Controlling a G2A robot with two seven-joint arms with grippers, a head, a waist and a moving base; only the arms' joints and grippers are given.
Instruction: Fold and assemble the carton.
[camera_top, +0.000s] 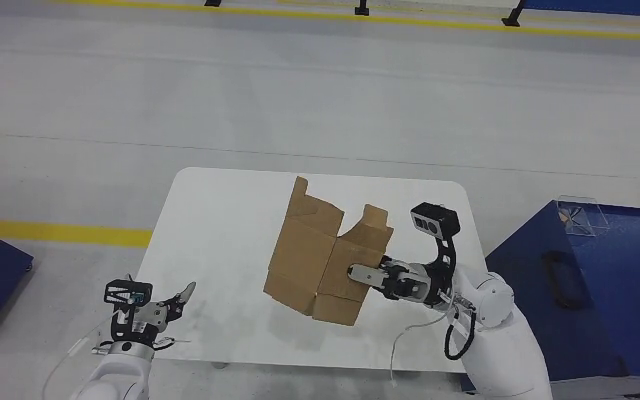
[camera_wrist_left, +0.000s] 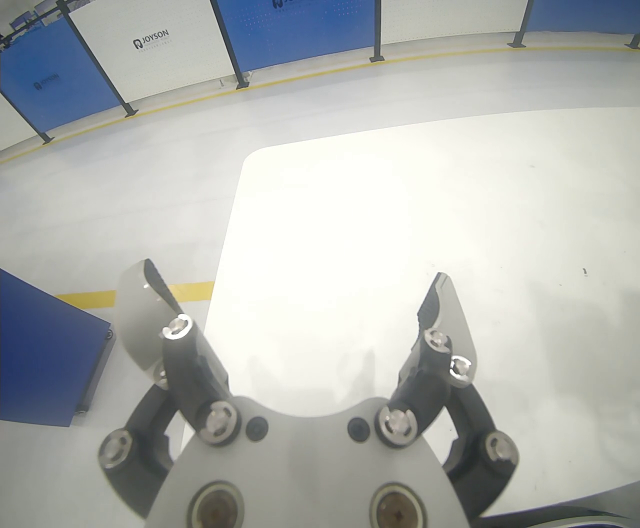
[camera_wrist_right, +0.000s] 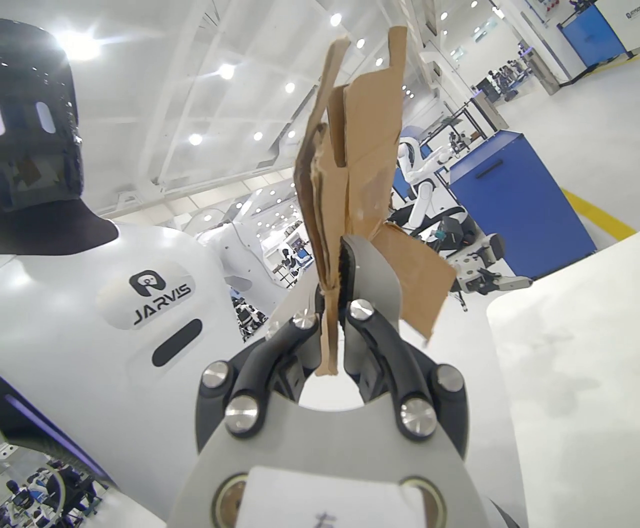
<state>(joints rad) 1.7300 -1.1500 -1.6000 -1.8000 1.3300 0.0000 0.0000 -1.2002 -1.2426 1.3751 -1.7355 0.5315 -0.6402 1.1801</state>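
Observation:
A flattened brown carton (camera_top: 322, 255) is held up over the middle of the white table (camera_top: 225, 230), its flaps sticking out at the far end. My right gripper (camera_top: 360, 273) is shut on the carton's near right edge. In the right wrist view the cardboard (camera_wrist_right: 350, 165) stands edge-on, pinched between the fingers (camera_wrist_right: 357, 270) of my right gripper (camera_wrist_right: 334, 287). My left gripper (camera_top: 180, 298) hovers at the table's near left corner, open. In the left wrist view the left gripper (camera_wrist_left: 295, 287) has wide-spread fingertips (camera_wrist_left: 440, 300) with nothing between them, over bare tabletop (camera_wrist_left: 380, 210).
A blue cabinet (camera_top: 570, 290) stands right of the table, with a clear plastic holder (camera_top: 580, 212) on its far corner. Another blue cabinet (camera_wrist_left: 45, 360) sits off the table's left side. Yellow floor tape (camera_top: 70, 234) runs left of the table.

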